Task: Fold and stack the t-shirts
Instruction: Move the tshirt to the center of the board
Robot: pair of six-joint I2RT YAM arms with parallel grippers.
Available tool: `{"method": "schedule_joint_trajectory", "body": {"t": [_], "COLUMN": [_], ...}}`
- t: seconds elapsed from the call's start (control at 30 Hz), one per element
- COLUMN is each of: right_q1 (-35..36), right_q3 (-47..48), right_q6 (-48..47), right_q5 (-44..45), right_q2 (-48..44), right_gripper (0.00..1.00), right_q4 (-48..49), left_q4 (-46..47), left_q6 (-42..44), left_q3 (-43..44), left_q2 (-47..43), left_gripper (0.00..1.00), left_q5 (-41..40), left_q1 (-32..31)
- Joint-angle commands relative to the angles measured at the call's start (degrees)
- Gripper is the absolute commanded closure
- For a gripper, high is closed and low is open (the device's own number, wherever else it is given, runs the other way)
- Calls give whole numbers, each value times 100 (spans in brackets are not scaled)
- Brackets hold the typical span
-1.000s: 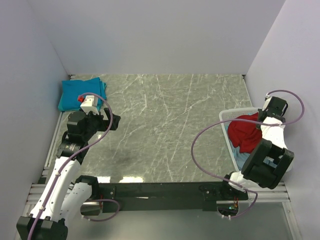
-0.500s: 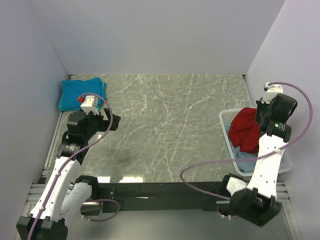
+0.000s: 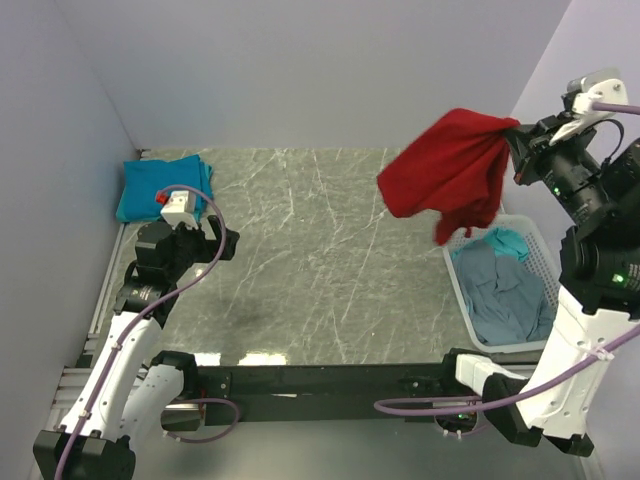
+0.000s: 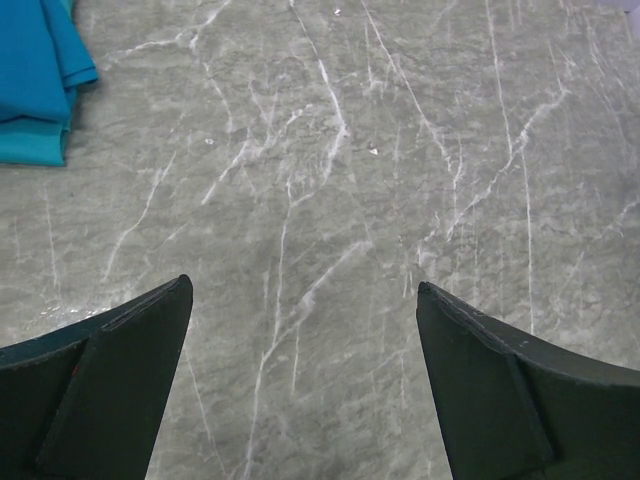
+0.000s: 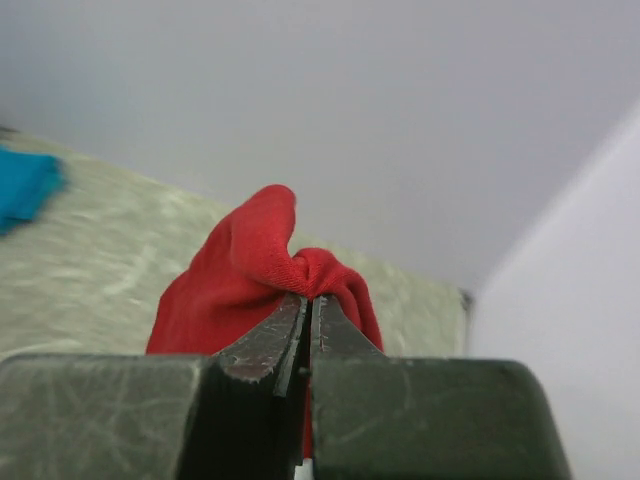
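T-shirt [image 3: 450,165] — red, aloft near basket [image 3: 545,245], clamped in right gripper [image 5: 308,305]; left gripper [image 4: 302,288] spread wide, empty.

A grey-green, stone-patterned tabletop [image 3: 330,250] with thin white veins fills the workspace, and it is glossy enough to show a bright reflection near its front edge. Plain, pale lilac-grey walls [image 3: 300,70] close it in at the back and on both sides. A white plastic lattice basket [image 3: 540,250] stands on the right part of the tabletop, close beside the right wall and toward the near edge. A pale metal rail [image 3: 103,300] runs along the tabletop's left edge, at the foot of the left wall
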Motion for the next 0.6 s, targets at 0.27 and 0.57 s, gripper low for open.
{"method": "schedule_joint_trajectory", "body": {"t": [0.27,0.57], "right_q1": [1231,2752], "right_q3": [-1909,-3916], "right_q6": [1526,595], "right_q5": [-2411,-1857], "right_q2": [-511,-741], "right_gripper": [100,100], "right_q4": [2143,2425], "left_q4": [18,106], "left_q6": [188,223], "left_q3": [131,105], "left_q2": [-147,-130], "left_gripper": [1,1], "left_q5": [-754,-587], "left_q1": [-16,-16]}}
